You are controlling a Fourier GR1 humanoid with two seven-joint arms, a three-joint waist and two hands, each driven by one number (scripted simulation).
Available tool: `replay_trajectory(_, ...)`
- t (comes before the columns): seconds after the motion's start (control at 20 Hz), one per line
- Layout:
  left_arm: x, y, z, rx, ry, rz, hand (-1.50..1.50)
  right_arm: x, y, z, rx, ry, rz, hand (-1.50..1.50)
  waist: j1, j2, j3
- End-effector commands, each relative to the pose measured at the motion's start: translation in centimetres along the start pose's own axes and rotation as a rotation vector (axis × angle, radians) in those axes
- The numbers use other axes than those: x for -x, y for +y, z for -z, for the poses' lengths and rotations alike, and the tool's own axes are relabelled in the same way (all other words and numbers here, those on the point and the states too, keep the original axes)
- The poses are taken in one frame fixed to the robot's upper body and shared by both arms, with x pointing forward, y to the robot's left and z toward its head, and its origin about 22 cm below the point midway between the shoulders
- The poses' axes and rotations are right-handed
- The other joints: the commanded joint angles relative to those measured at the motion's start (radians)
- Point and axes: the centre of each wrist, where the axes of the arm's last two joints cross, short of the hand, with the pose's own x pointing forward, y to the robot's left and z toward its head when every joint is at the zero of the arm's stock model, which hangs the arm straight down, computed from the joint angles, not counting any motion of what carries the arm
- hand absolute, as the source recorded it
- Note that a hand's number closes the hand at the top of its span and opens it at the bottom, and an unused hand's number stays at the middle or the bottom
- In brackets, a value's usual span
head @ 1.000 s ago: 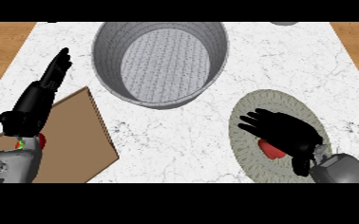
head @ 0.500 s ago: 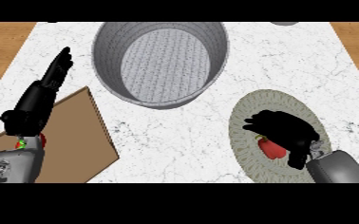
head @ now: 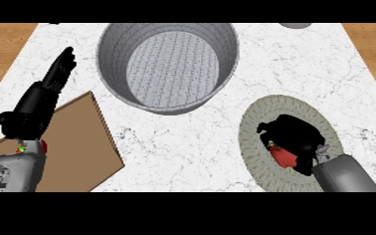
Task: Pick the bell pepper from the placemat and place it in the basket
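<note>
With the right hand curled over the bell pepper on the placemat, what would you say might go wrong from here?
1. The right hand hides part of the bell pepper, so the hold cannot be checked and it might slip on lifting.
2. The basket has a tall wall; a low carry might knock it.
3. The placemat might drag along with the hand.

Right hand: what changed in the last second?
The right hand curled its fingers round the red bell pepper on the placemat; before, they lay stretched over it. The left hand, basket and brown board stayed put.
</note>
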Motion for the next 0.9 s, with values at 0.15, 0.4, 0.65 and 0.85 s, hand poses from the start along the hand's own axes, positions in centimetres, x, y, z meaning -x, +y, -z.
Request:
replay_trajectory(0.15,0.5,-1.3,-1.1,-0.004,-0.008,-0.007,0.0,-1.0,1.1,1.8,0.072,-0.059,-0.039,1.5,0.002,0.01,0.01)
replay_trajectory(0.4,0.4,0.4,-0.9,-0.042,0.032,0.013,0.0,2.2,2.0,-0.9,0.127,0.597,0.283,1.5,-0.058,0.002,0.009)
replay_trajectory(0.65,0.8,0.8,-1.5,-0.064,0.049,0.013,0.0,2.4,1.1,-2.0,0.26,1.096,0.483,1.5,-0.067,-0.006,0.007)
replay_trajectory(0.85,1.5,-0.3,-1.6,-0.032,0.039,0.0,0.0,-0.2,-4.8,-1.4,0.615,1.236,0.552,1.5,-0.037,-0.002,0.008)
